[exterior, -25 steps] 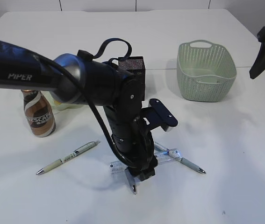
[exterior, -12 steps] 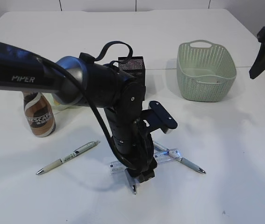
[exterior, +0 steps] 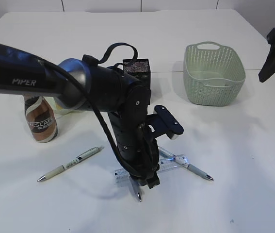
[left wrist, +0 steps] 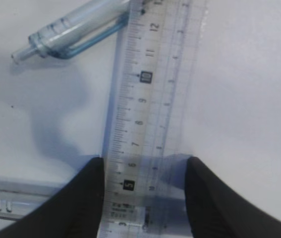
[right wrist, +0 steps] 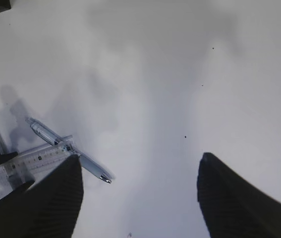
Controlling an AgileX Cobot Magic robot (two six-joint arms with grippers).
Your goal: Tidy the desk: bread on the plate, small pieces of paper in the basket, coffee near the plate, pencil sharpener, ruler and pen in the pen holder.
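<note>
The clear ruler (left wrist: pixel 147 114), printed with black numbers, lies flat on the white table (left wrist: pixel 249 99) between the left gripper's (left wrist: pixel 145 196) parted jaws, a detail the exterior view hides behind the arm, while the right gripper (right wrist: pixel 140 198) hangs released well aside.

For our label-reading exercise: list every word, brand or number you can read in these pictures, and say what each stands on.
"PIPER": white letters on the black left robot arm.
"ESCAF", partly cut off: the brown-and-cream label of the coffee bottle.
"5", "7", "8", "9", "10", "11", "12": the clear plastic ruler between the open left gripper fingers.
Print on the pale green pen: too small to read.
</note>
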